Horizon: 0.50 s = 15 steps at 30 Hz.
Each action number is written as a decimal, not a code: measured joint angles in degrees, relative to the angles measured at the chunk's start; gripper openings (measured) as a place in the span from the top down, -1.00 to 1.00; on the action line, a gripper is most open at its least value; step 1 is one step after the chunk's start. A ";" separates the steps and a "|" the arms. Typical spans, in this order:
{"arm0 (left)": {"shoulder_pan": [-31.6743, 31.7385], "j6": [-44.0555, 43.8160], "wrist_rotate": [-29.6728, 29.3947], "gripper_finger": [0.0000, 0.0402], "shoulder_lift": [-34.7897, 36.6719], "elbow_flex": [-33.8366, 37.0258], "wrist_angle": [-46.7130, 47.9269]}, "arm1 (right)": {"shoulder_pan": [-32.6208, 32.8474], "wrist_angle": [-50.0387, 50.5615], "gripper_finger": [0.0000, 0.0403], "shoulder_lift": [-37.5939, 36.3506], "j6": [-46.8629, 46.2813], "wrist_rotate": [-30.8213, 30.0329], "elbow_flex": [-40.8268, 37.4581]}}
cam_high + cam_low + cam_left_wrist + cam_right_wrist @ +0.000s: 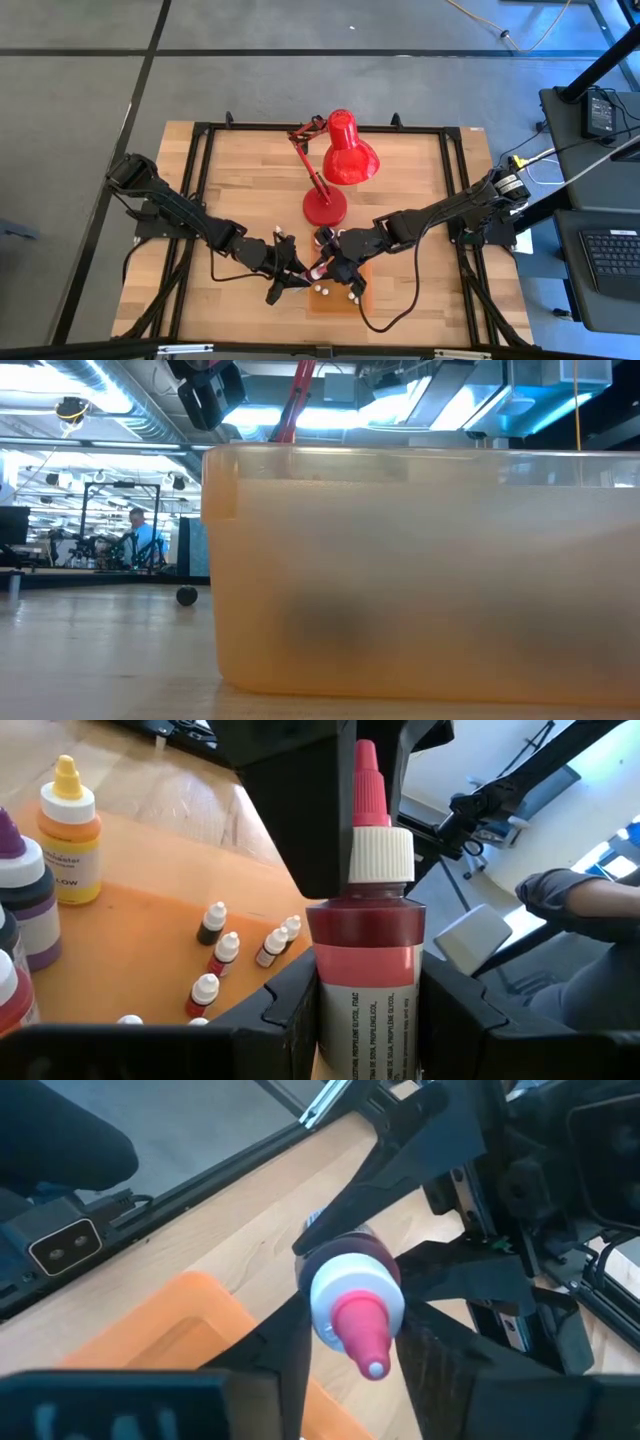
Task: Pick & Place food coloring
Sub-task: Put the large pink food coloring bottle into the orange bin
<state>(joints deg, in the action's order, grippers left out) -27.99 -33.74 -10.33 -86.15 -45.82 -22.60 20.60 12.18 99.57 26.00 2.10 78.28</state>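
Both arms meet well above the front middle of the wooden table (240, 160), right in front of the big red lamp (340, 165). From above, the two grippers crowd together, so it is hard to tell there which fingers belong to which arm.

The left gripper (365, 1005) has its two dark fingers pressed on both sides of a red bottle (366, 960). The bottle has a white collar and a pink pointed tip, and it is held tipped over between the fingers. Its bottom is cut off by the edge of the picture.

The right gripper (345, 1345) has its fingers close on either side of the same bottle's cap end. I cannot tell if they are squeezing it or just near it. The body of the bottle is hidden behind its cap in that view.

The orange tray (150, 910) lies below the grippers. Tiny food coloring bottles (227, 948) with white caps lie and stand on it. A bigger yellow bottle (68, 832) stands at its far side.

In the low view the tray's cloudy wall (420, 570) fills much of the picture and hides what is inside it. A person (143, 540) shows far back in the room.
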 joint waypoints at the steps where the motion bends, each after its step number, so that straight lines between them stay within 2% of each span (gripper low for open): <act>1: 0.00 0.02 0.00 0.38 0.00 0.02 0.04 | -0.01 0.02 0.36 0.00 0.00 0.13 0.00; 15: 0.00 0.61 -0.66 0.31 0.00 0.00 0.08 | 0.61 -0.06 0.39 -0.02 1.64 -0.28 0.00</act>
<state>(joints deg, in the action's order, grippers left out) -27.99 -33.13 -10.99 -86.15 -45.82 -22.52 21.21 12.12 99.55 27.64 1.83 78.28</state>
